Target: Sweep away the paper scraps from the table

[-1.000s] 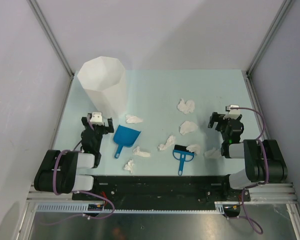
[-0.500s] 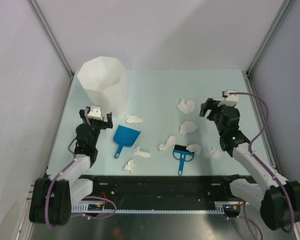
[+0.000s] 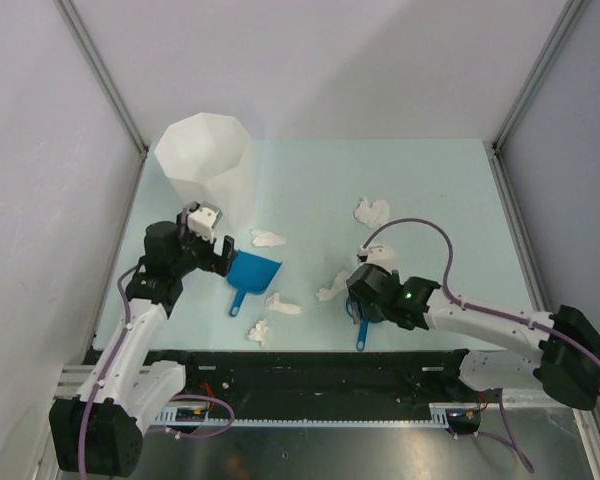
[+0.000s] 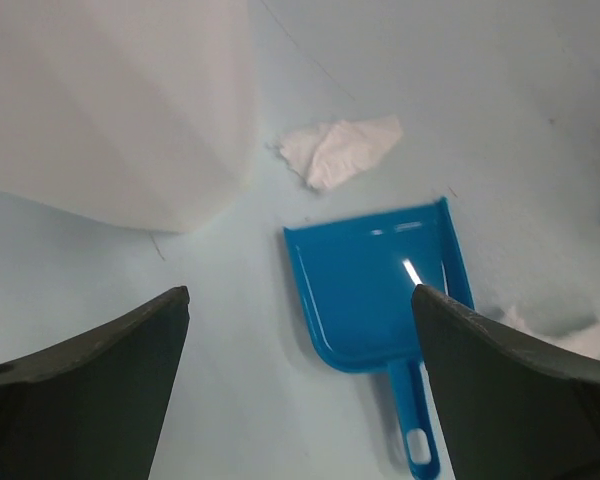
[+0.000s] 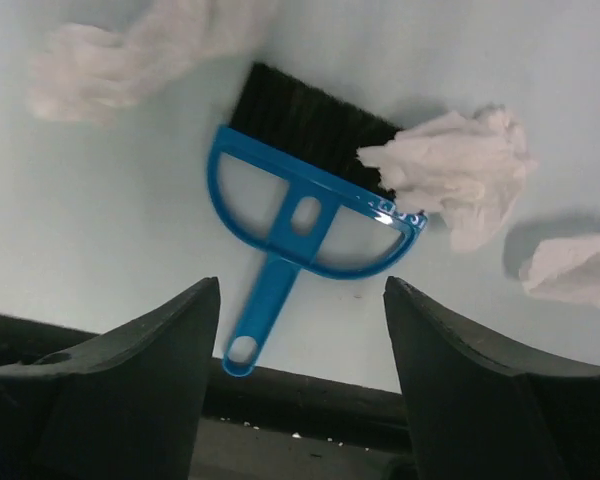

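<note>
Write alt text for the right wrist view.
A blue hand brush with black bristles lies flat on the pale green table, its handle pointing toward the camera, framed by the dark fingers of the open right end effector. One crumpled white paper scrap touches the bristles' right end. Two more lie upper left and far right.

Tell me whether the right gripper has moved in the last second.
Yes. The right gripper swung left, away from the right wall, and toward the near edge. It now sits over the blue brush, which lies where it was.
</note>
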Tool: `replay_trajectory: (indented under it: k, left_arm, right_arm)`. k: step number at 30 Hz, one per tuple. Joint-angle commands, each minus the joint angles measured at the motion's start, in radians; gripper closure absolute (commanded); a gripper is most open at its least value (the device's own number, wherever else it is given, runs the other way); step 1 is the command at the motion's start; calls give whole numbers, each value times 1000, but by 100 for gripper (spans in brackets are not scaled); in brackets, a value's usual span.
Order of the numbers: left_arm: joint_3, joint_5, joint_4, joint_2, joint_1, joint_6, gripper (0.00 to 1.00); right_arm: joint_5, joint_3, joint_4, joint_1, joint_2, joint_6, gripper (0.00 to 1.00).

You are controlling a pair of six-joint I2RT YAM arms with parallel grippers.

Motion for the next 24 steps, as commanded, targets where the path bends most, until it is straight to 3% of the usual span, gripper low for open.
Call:
replay_trajectory:
  k: [1,5,12,19,24]
  left_arm:
    - [76,69,-163,-1,4,24,3]
    - [98,84,-179,-13,3,21,4]
    - [104,100,-180,-19,-5,15,5]
    - [101,101,-182,-31,-8,18,5]
    - [100,110,-183,-33,-8,7,5]
  right_arm:
    - [-19,29,-111,-46,63,113,30]
    - [7,14,-133,-126,51,150,35]
    - [-42,-31,-44,-200,43,147,54]
    - [-39,-57,-71,-175,90,173,58]
    - [-58,-88,28,-221,147,141,63]
